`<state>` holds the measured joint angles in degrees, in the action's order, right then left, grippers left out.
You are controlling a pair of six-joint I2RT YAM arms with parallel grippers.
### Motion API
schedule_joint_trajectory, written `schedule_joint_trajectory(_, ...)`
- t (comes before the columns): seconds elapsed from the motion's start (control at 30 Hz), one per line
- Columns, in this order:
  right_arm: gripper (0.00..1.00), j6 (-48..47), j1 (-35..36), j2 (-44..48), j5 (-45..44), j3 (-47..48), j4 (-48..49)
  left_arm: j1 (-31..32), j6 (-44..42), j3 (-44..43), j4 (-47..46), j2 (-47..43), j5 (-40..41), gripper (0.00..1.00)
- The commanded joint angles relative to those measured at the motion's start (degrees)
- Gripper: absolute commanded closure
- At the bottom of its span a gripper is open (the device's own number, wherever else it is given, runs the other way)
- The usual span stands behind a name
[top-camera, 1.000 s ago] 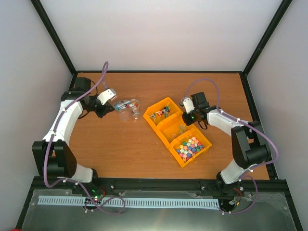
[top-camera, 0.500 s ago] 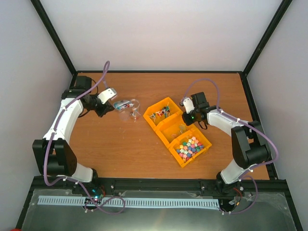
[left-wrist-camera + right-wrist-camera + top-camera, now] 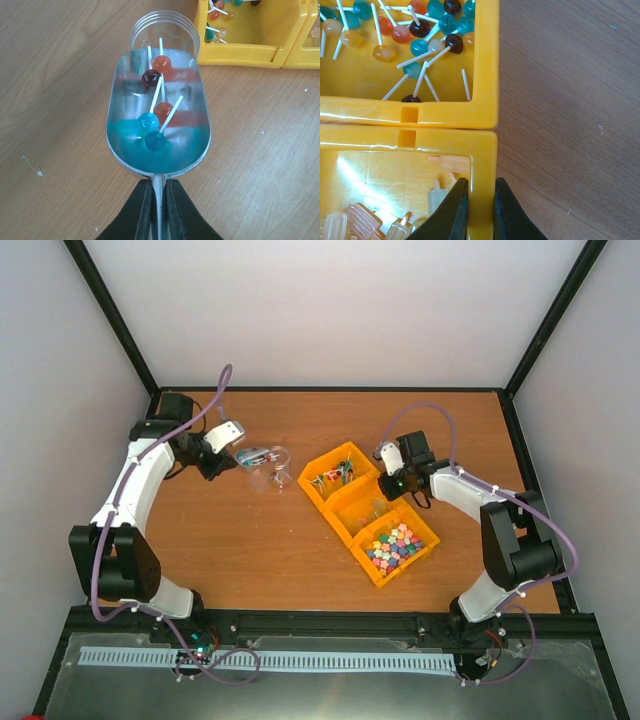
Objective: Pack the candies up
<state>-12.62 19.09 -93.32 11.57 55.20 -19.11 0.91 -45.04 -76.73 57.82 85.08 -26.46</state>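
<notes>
The candies (image 3: 396, 543) are a heap of tiny pastel pieces in the nearest of three joined yellow bins. My left gripper (image 3: 159, 182) is shut on the handle of a metal scoop (image 3: 125, 100) that holds several red, dark and blue lollipops (image 3: 154, 121). The scoop's tip is at the mouth of a clear jar (image 3: 162, 25) standing on the table; scoop and jar (image 3: 270, 468) also show from above. My right gripper (image 3: 481, 182) is shut on the right wall of the middle bin (image 3: 484, 150); from above it (image 3: 395, 483) is at that bin's far side.
The far bin (image 3: 485, 60) holds many lollipops (image 3: 420, 30). The middle bin holds pale, clear popsicle-shaped sweets (image 3: 355, 220). The three bins (image 3: 345, 505) run diagonally right of centre on the brown table. Black frame posts stand at the back corners.
My left gripper with the scoop has hardly moved, by the jar. The right arm has not moved.
</notes>
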Motion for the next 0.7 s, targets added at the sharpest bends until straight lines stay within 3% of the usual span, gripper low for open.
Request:
schedule_joint_trajectory(0.0, 0.97, 0.3, -0.6, -1.6, -1.7, 1.0, 1.0, 0.6, -1.9, -3.3, 2.2, 0.5, 1.1, 0.99)
schedule_joint_trajectory(0.67, 0.97, 0.5, -0.5, -1.8, -2.2, 1.1, 0.8, 3.9, -3.6, -6.9, 4.9, 1.9, 6.8, 0.99)
